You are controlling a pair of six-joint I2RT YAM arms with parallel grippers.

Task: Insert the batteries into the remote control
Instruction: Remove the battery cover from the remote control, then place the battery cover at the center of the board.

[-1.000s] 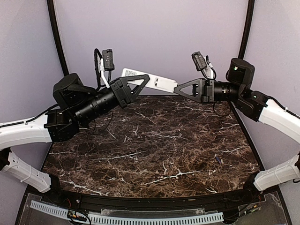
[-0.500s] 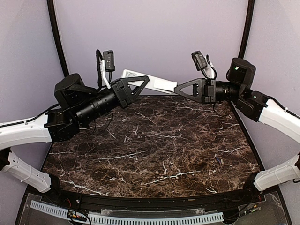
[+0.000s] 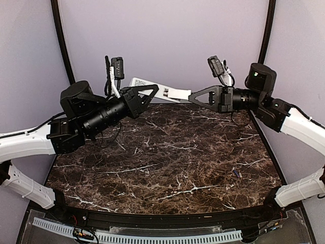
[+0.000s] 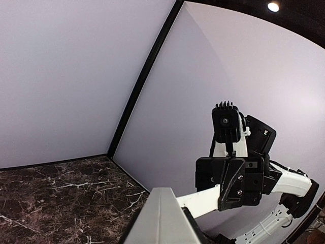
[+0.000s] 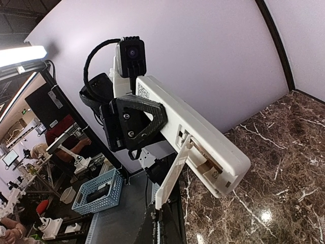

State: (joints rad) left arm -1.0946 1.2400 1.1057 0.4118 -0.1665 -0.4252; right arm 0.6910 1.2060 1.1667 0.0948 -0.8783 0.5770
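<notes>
1. The remote control (image 3: 139,82) hangs above the table's (image 3: 167,168) far edge, with the left gripper (image 3: 155,89) clamped around its left half
2. Right gripper (image 3: 191,96) to its right, pinching a cover (image 5: 172,178) at the remote's right end
3. One battery (image 3: 235,174) lies on the table, near its right edge

Remote control (image 5: 203,129): smooth white plastic. Table (image 3: 167,168): glossy brown marble look.
</notes>
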